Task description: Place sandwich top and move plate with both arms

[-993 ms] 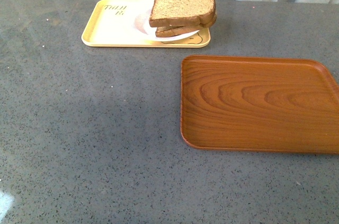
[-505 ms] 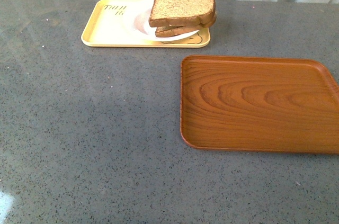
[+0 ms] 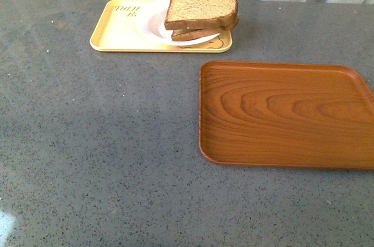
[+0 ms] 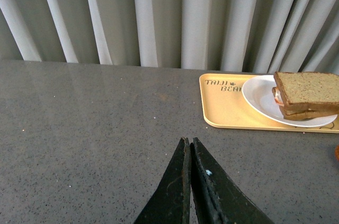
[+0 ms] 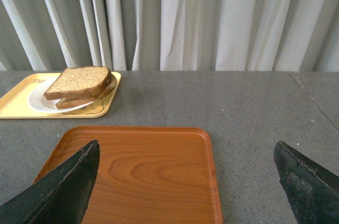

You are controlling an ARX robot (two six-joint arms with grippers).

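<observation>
Sandwich top [image 3: 200, 6] already caps the sandwich on the plate [image 3: 201, 39]; left hand [image 4: 189, 147] clenched empty, right hand [image 5: 185, 152] released, both well short of the plate.

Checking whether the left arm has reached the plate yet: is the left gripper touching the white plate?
Apart. The left wrist view shows the left gripper shut over bare grey tabletop, with open table between its tips and the white plate on the yellow tray.

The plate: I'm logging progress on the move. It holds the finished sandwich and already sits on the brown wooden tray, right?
Not quite. The plate does hold the sandwich, with the sandwich top in place, but it sits on the yellow tray, not the brown wooden tray, which holds nothing. The front view shows this.
</observation>
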